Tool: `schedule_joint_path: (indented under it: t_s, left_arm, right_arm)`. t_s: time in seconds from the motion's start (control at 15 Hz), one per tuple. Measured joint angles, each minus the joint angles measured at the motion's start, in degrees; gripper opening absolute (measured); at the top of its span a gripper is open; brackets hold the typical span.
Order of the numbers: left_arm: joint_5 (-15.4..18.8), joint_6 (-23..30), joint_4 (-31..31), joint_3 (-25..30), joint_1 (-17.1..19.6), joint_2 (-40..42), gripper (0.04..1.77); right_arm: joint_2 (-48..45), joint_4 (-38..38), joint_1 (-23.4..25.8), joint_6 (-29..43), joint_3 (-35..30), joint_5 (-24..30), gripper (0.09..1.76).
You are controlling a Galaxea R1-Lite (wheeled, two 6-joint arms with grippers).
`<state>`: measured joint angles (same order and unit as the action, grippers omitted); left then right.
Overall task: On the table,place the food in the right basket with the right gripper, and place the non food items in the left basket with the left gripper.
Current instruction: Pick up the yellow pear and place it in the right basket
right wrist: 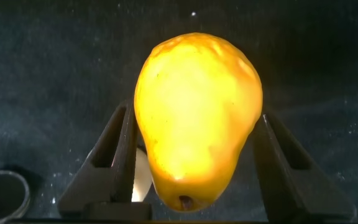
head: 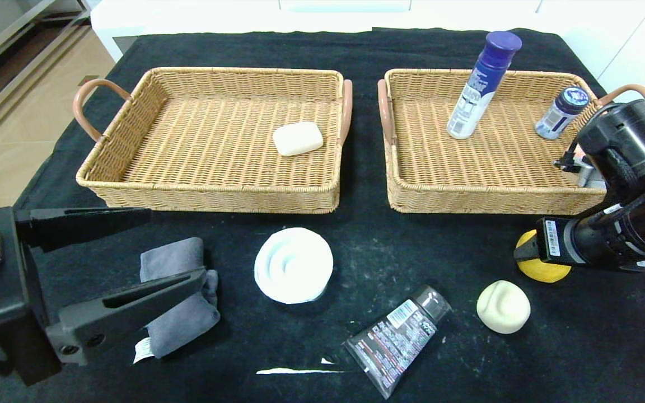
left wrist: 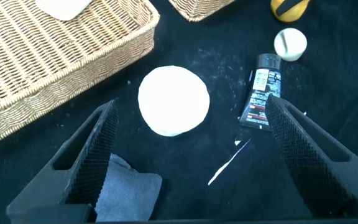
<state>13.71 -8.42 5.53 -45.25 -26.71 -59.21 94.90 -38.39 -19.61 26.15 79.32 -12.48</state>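
My right gripper has its fingers against both sides of the yellow pear, low over the table in front of the right basket; the pear also shows in the head view. The cream bun lies just beside it. The white bottle with a blue cap stands in the right basket. My left gripper is open and empty, over the folded grey cloth. The white coiled roll and the black tube lie on the table. The left basket holds a cream soap bar.
A small bottle with a dark cap stands at the right basket's far right corner. A thin white strip lies on the table near the tube. The two baskets stand side by side with a narrow gap between their handles.
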Motion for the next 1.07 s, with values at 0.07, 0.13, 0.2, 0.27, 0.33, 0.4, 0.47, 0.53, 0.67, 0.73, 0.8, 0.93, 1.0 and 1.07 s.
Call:
schedule_joint_path:
  t_s: [0.07,0.13,0.2,0.27,0.33,0.4,0.47,0.53,0.67,0.73,0.8,0.93,1.0,1.07]
  left_arm:
    - [0.0,-0.01,0.0,-0.02,0.0,0.04,1.72]
    - [0.0,0.0,-0.06,-0.02,0.0,0.04,1.72]
    - [0.0,0.0,-0.11,-0.02,0.0,0.06,1.72]
    - [0.01,0.0,-0.11,-0.02,0.0,0.06,1.72]
    - [0.0,0.0,-0.13,-0.02,0.0,0.06,1.72]
    - [0.0,0.0,-0.13,0.02,0.0,0.06,1.72]
    - [0.01,0.0,-0.16,0.05,0.0,0.09,1.72]
    - [0.0,-0.01,-0.16,0.07,0.0,0.09,1.72]
    - [0.0,0.0,-0.16,0.07,0.0,0.09,1.72]
    - [0.0,-0.01,-0.16,0.07,0.0,0.09,1.72]
    - [0.0,-0.01,-0.16,0.09,0.0,0.06,1.72]
    - [0.01,-0.01,-0.13,0.09,0.0,0.01,1.72]
    - [0.0,-0.01,-0.13,0.13,0.0,0.0,1.72]
    - [0.0,-0.04,-0.13,0.13,0.0,0.0,1.72]
  right_arm:
    - [-0.63,-0.04,-0.3,-0.05,-0.35,0.09,1.13]
    - [-1.38,-0.17,-0.61,-0.09,-0.66,0.11,1.13]
    - [-2.34,-0.28,-0.94,-0.09,-1.01,0.13,1.13]
    - [-3.25,-0.34,-1.22,-0.11,-1.24,0.09,1.13]
    - [-4.17,-0.48,-1.52,-0.11,-1.44,0.11,1.13]
    - [-5.07,-0.48,-1.8,-0.11,-1.51,0.06,1.13]
    - [-5.81,-0.5,-2.01,-0.18,-1.51,0.02,1.13]
    - [-6.38,-0.5,-2.12,-0.29,-1.27,0.02,1.13]
    - [-7.17,-0.5,-2.23,-0.68,-0.59,0.02,1.13]
    - [-7.39,-0.52,-2.23,-0.79,-0.16,0.0,1.13]
    - [-7.62,-0.52,-2.24,-1.04,0.46,-0.02,1.13]
    - [-7.91,-0.55,-2.21,-1.54,2.21,0.0,1.13]
    - [-7.95,-0.56,-2.12,-1.71,3.58,-0.07,1.13]
    - [-7.86,-0.61,-1.91,-2.28,5.13,-0.09,1.13]
